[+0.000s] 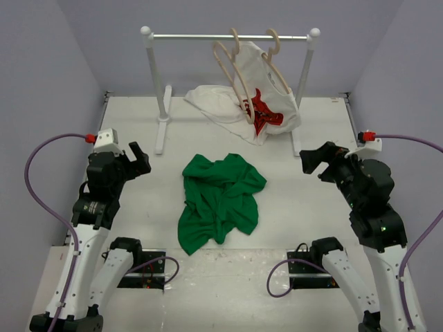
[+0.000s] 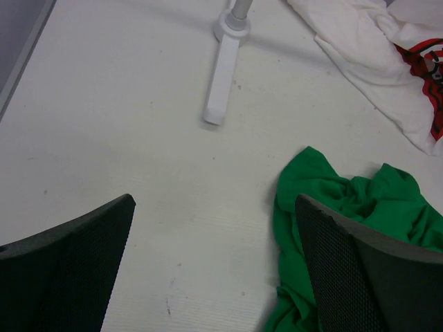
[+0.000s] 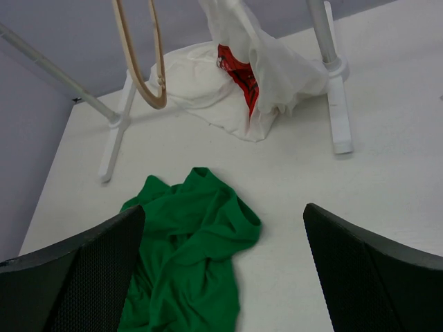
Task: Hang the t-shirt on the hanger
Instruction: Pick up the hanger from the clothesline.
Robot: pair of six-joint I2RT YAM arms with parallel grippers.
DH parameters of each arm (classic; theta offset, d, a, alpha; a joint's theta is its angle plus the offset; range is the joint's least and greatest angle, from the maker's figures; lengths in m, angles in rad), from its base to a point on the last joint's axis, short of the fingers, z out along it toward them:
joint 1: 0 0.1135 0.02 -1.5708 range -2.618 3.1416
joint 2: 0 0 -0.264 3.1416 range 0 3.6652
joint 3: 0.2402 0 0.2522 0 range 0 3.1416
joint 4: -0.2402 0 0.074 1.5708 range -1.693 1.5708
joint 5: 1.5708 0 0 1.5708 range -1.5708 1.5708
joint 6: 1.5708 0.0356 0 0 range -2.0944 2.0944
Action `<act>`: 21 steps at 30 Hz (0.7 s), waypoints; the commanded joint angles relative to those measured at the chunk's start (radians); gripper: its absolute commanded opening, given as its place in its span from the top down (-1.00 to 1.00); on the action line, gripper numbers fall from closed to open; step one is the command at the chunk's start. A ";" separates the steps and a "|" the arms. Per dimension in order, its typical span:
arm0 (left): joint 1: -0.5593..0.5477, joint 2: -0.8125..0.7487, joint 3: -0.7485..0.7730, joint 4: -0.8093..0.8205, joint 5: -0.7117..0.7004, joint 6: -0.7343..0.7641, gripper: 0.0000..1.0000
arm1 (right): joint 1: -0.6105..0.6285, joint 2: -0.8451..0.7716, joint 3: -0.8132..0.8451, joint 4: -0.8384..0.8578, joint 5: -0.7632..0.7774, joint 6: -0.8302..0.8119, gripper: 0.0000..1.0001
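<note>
Nothing of the task had been done. The t-shirt [image 1: 220, 202] lay in a crumpled heap on the table [image 1: 131, 117], in front of the rack [image 1: 228, 37] and well apart from both its feet. The hanger [image 3: 156, 104] hung bare from the rack's rail, toward its middle. Just beside it on the same rail, a second hanger [image 1: 278, 63] carried a white shirt [image 1: 214, 102] that slumped onto the table between the rack's feet.

The left gripper [image 1: 140, 162] hovered in front of the rack's left foot, claw spread wide and holding nothing. The right gripper [image 1: 313, 164] hovered in front of the right foot, spread just as wide and likewise empty. Neither touched the cloth. By my reckoning everything was left to do: picking up the t-shirt, finding its neck, and threading the hanger through.

The heap folded over itself, so I could not tell where the collar or sleeves lay. From above, the hanger was seen nearly edge-on and its lower bar was hard to make out. The right wrist view cut off its hook and upper part. The left wrist view showed only one edge of the t-shirt, part of it behind a finger [image 2: 360, 277], and none of the rail. The white shirt hid much of the second hanger.
</note>
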 commanded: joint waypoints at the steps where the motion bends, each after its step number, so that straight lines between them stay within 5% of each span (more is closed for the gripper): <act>1: -0.003 -0.008 0.002 0.025 -0.021 -0.008 -1.00 | -0.006 0.008 0.024 0.021 0.003 0.015 -0.97; 8: -0.002 -0.006 0.000 0.028 -0.006 -0.008 -1.00 | -0.006 0.036 -0.001 0.187 -0.260 0.024 -0.97; 14: -0.002 -0.004 -0.005 0.035 0.008 -0.004 -1.00 | 0.001 0.315 0.221 0.247 -0.466 -0.001 -0.97; 21: -0.003 0.019 -0.007 0.041 0.044 0.002 -1.00 | 0.139 0.872 0.828 0.043 -0.175 -0.198 -0.95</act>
